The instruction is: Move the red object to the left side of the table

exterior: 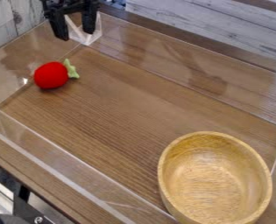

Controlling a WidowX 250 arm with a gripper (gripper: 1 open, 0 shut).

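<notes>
1. The hand (pixel 74 27) hangs at the top left of the view, above the far left part of the surface (pixel 140 105), its two dark fingers (pixel 60 27) pointing steeply down.
2. The fingers stand spread with a clear gap between them; the hand is released and nothing sits in that gap.
3. The red object (pixel 51 75) lies on the surface toward the left side, nearer the camera than the hand and slightly to the left of it in the view.
4. A stretch of bare wood grain separates the red object from the fingertips; they are near each other but apart, not touching.
5. The red object's green leafy top (pixel 71 69) points to the right and a little away from the camera.
6. It rests close to the low clear wall (pixel 11 57) that runs along the left edge of the surface; whether it touches that wall cannot be told.
7. A wooden bowl (pixel 216 179) sits at the lower right of the surface, well apart from both the red object and the hand, upright and with nothing inside it.
8. Another clear wall (pixel 58 171) crosses the near side of the surface in front of the bowl and the red object.
</notes>
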